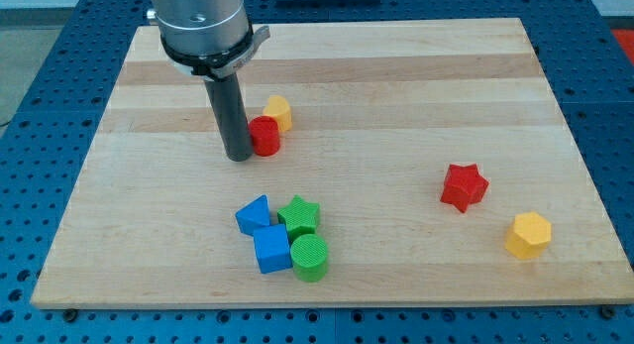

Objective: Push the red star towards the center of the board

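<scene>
The red star (464, 186) lies on the wooden board (396, 86) at the view's right, a little below the middle height. My tip (239, 158) rests on the board left of centre, far to the left of the red star. It touches the left side of a red cylinder (264, 136). A yellow block (278, 112) sits just above and right of that cylinder.
A yellow hexagon block (527, 234) lies below and right of the red star. A cluster sits at the view's bottom centre: a blue triangular block (254, 214), a blue cube (270, 249), a green star (299, 216) and a green cylinder (309, 257).
</scene>
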{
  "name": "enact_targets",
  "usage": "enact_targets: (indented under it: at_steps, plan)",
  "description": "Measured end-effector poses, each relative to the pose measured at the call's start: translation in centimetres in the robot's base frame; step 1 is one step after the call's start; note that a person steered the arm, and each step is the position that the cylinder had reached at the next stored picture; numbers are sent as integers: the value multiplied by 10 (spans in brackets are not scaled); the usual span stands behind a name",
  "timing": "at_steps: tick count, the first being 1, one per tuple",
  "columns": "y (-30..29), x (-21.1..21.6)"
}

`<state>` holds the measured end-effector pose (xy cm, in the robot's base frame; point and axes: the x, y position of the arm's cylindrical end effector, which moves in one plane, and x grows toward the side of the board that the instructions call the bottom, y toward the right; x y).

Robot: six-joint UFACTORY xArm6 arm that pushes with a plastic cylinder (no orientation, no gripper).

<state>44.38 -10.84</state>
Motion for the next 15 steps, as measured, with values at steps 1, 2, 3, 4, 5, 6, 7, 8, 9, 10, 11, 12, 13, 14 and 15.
enact_targets:
  at_steps: [1,2,3,4,5,6,7,8,9,10,11,12,13,14,15]
  plan:
    - [1,6]
    - [23,21]
    - [86,9]
    - [160,-7]
    - [234,-9]
    - [285,32]
    - [287,70]
    - [278,73]
    - [260,79]
    - [235,85]
    - [200,26]
    - [163,-37]
    - [195,-27]
    - [256,-4]
    - [264,40]
